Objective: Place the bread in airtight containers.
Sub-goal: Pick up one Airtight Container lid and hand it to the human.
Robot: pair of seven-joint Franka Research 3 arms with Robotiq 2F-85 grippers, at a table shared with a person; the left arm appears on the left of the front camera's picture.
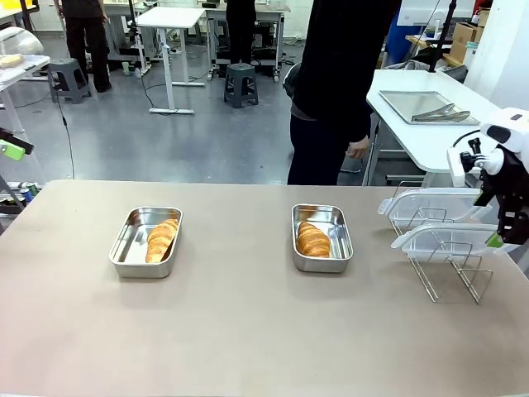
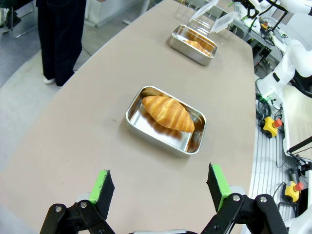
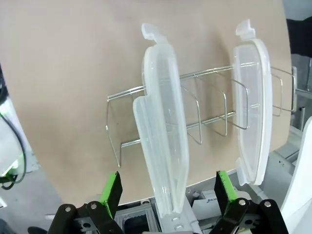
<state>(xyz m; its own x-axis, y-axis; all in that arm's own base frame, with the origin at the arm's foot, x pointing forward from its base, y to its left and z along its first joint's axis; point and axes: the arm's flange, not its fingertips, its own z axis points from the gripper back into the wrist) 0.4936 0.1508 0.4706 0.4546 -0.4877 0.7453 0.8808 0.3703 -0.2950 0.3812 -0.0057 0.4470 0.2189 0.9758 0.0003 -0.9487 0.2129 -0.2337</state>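
1. The left croissant [image 1: 162,240] lay in the left pan [image 1: 131,268], the right croissant [image 1: 313,240] in the right pan [image 1: 324,265].
2. Two clear lids [image 1: 426,207] leaned in the wire rack [image 1: 450,279].
3. The left gripper [image 2: 161,183] and right gripper [image 3: 168,187] both gaped empty.

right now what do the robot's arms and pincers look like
The left pincer and right pincer look alike. Each is a black linkage with silver pivot bolts, tipped with bright green pads. The right arm is a smooth, rounded white shell with a black wrist section.
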